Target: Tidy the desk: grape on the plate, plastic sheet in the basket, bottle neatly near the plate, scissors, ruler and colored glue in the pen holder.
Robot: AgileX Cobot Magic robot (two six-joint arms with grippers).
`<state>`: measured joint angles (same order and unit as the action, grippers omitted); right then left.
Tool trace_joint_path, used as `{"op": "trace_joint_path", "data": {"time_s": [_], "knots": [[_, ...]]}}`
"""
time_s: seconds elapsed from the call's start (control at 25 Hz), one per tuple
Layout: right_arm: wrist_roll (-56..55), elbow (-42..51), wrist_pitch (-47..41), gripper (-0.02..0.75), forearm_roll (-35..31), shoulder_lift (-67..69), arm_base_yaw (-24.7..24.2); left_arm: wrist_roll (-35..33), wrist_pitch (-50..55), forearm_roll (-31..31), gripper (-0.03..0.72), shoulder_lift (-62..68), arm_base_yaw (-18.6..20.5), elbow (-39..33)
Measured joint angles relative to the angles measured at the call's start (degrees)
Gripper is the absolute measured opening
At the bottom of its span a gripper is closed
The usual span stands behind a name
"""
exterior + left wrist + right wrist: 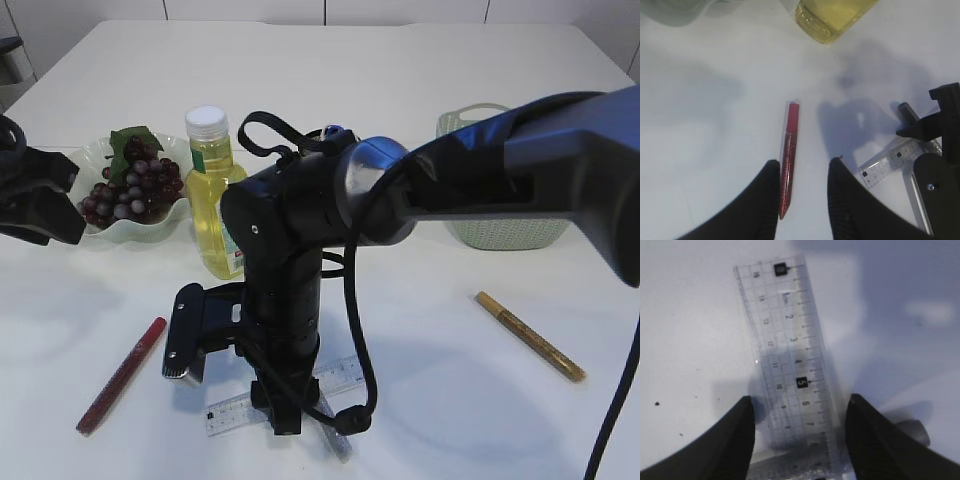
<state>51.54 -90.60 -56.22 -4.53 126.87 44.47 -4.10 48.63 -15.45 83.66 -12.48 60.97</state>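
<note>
The plate (175, 215) holds grapes (130, 190). The right claw (799, 432) stands apart over the ruler (790, 345); the left claw (802, 200) stands apart high above the red glue (788, 155).

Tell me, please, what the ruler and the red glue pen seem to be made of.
The ruler looks like clear, glossy plastic: the table shows through its printed markings. The red glue pen seems to be plastic with a glittery body, judging by its speckled sheen, though that is less certain.

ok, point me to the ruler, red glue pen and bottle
ruler (790, 350): right wrist view, middle of the clear strip.
red glue pen (788, 159): left wrist view, mid-barrel.
bottle (213, 215): exterior view, yellow body.
</note>
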Motion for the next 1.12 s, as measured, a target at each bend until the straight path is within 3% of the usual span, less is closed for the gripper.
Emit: {"op": "trace_joint_path", "data": {"time_s": [0.16, 0.56, 1.12], "knots": [[0.0, 0.0, 0.0, 0.452, 0.0, 0.2, 0.1, 0.0, 0.0, 0.0, 0.239, 0.0, 0.0, 0.0], [0.0, -0.4, -0.5, 0.314, 0.6, 0.5, 0.1, 0.0, -0.1, 0.0, 0.239, 0.0, 0.0, 0.0], [0.0, -0.5, -0.7, 0.299, 0.7, 0.4, 0.1, 0.0, -0.1, 0.0, 0.239, 0.0, 0.0, 0.0]]}}
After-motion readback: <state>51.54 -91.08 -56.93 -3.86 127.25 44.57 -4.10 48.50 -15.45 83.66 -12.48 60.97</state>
